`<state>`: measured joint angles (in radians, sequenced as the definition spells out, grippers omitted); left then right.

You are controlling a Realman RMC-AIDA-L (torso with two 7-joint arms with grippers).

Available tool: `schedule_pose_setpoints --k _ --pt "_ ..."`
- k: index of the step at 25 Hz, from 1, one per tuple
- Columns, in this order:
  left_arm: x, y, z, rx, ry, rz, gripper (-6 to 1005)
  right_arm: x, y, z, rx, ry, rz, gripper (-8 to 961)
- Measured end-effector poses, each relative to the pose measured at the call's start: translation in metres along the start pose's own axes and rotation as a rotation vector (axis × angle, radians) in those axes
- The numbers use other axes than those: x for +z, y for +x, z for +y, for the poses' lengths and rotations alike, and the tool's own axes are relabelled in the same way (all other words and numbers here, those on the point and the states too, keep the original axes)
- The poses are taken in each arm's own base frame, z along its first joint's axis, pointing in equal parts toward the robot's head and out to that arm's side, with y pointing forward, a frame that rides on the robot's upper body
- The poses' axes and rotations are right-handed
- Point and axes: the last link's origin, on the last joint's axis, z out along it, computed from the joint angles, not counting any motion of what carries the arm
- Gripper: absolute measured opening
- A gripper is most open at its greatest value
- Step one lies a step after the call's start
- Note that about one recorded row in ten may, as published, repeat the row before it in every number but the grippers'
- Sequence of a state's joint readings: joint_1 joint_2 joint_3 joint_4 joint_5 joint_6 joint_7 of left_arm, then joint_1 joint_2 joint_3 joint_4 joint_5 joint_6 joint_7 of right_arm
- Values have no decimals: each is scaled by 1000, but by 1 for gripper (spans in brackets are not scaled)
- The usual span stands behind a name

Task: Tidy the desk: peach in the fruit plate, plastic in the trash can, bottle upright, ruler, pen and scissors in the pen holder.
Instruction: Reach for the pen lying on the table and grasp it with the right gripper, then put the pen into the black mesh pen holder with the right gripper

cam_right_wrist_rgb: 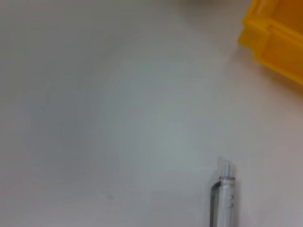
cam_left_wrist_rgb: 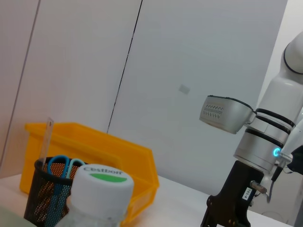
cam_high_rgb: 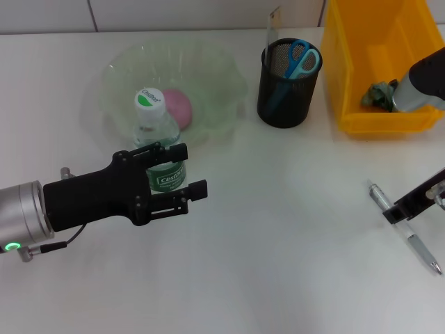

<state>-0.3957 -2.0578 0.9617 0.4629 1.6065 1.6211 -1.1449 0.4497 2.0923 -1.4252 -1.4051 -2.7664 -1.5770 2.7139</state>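
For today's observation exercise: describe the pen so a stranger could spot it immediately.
Find the yellow bin at the table's far right. Nearer the robot from it, beside the right gripper, the pen lies flat on the white table. It is the only slim, clear, silvery stick there.

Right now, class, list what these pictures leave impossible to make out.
1. Right end effector: head view's edge cuts it off; open or shut is unclear.
2. Pen: right wrist view shows only one end.
3. Bottle: left end effector hides its lower part.
4. Ruler: pen holder hides most.
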Motion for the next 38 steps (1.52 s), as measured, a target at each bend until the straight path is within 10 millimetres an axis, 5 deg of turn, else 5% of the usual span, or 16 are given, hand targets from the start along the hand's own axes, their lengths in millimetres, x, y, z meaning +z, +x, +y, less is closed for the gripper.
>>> schedule_pose_setpoints --k 9,17,24,28,33,38 --pt "1 -2 1 -6 -5 -2 798 8 3 2 -16 -37 3 393" --pt "2 -2 3 -8 -12 -2 798 10 4 2 -30 -34 1 197" --pt "0 -3 4 -13 -10 4 798 -3 1 1 -45 -62 -84 119" --pt "0 -3 5 -14 -12 11 798 -29 -1 -12 -21 -165 -283 118" --pt "-1 -2 5 -11 -10 15 798 -64 0 -41 15 -315 -758 121" --pt "0 -1 4 0 -9 14 798 -55 -9 -68 59 -321 -1178 124"
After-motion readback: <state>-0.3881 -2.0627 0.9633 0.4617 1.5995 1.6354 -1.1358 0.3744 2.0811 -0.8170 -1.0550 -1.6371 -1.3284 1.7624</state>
